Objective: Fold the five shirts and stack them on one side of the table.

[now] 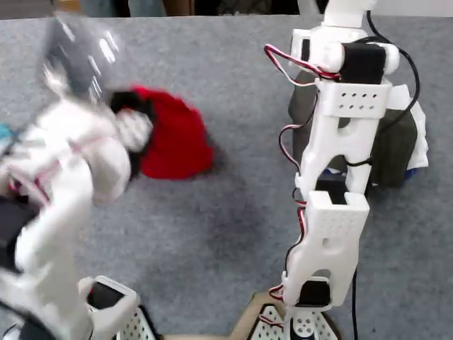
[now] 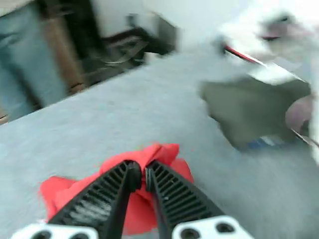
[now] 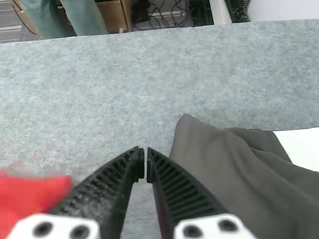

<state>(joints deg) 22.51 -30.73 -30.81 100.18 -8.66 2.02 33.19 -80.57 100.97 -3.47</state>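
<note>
A crumpled red shirt (image 1: 177, 145) hangs from my left gripper over the grey table left of centre. My left gripper (image 2: 139, 174) is shut at that shirt's edge, with red cloth (image 2: 164, 154) bunched right at its tips; the left arm (image 1: 64, 184) is a blur. A dark olive shirt (image 1: 396, 145) tops a folded stack at the right, over a white one (image 1: 419, 124) and a blue edge (image 1: 410, 172). My right arm (image 1: 340, 142) stretches over this stack. The right gripper (image 3: 145, 155) is shut and holds nothing, just beside the olive shirt (image 3: 224, 169). The red shirt (image 3: 25, 194) also shows in the right wrist view.
The grey felt table (image 1: 241, 227) has open room in the middle and at the back. Both arm bases stand at the front edge (image 1: 297, 319). Furniture and cables lie beyond the far edge (image 3: 164, 12).
</note>
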